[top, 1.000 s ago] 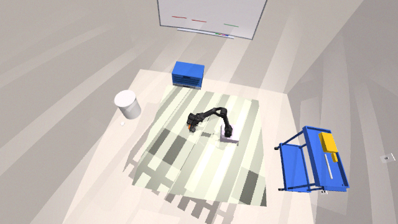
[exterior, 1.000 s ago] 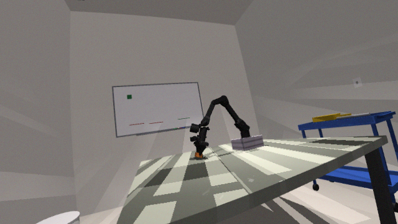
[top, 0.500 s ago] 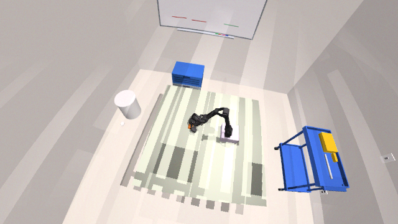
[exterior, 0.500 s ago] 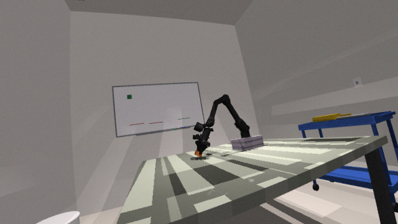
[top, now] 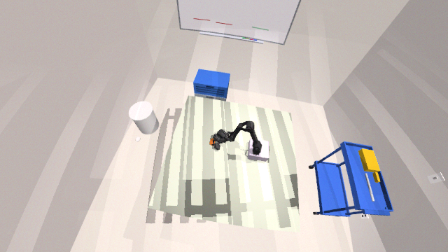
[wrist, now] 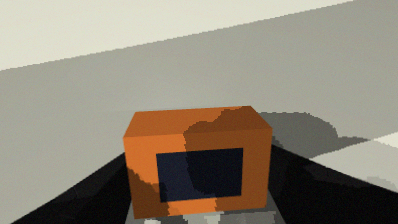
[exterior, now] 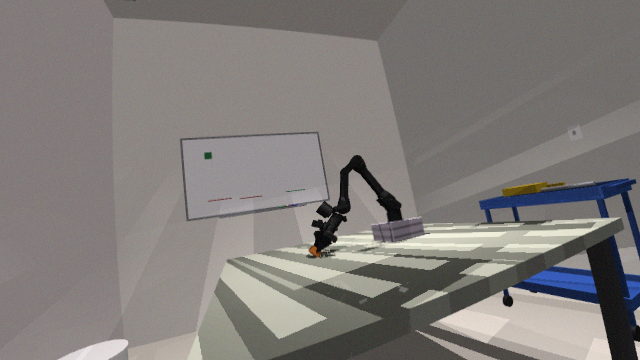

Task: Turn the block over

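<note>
Your surface lies beneath everything. Your black arm arches up from pale base block, elbow high, wrist slanting down and outward. Your jaws grip orange block, tilted low at surface, dark-marked face toward wrist camera.

a blue wheeled cart stands beside the bench, carrying a large yellow box and a smaller yellow piece. a blue cabinet sits near the bench's far edge, and a whiteboard with red and green lines hangs on the wall.
</note>
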`<state>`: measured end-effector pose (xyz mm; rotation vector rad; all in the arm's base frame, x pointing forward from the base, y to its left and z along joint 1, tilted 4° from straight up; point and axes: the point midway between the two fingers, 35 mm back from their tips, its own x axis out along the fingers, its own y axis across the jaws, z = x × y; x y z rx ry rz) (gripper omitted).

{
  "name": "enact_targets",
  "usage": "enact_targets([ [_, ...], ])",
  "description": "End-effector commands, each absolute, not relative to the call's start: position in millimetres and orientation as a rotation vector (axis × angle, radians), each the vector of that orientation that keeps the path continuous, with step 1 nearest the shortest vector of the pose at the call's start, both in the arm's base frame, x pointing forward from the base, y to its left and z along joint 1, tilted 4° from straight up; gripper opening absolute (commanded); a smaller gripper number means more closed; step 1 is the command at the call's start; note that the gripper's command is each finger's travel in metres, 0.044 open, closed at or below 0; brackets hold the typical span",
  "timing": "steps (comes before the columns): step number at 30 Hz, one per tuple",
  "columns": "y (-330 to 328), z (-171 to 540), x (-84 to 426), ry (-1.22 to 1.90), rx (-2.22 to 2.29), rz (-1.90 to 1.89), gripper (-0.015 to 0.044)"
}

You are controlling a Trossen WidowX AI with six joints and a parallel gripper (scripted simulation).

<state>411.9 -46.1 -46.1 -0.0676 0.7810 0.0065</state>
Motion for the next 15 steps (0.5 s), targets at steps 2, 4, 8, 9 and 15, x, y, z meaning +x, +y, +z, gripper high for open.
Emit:
enact_targets([
  [2, -45.8, -56.1, 408.7, 0.729, -0.061, 0.012, 0.0000],
  [4, -45.9, -57.4, 408.1, 0.699, -0.061, 0.013, 0.0000],
  [8, -45.9, -58.9, 406.0, 0.639, -0.061, 0.016, 0.0000],
  [9, -45.8, -59.1, 405.2, 0.624, -0.062, 0.016, 0.0000],
  [15, -45.3, -57.9, 399.2, 0.535, -0.065, 0.021, 0.0000],
])
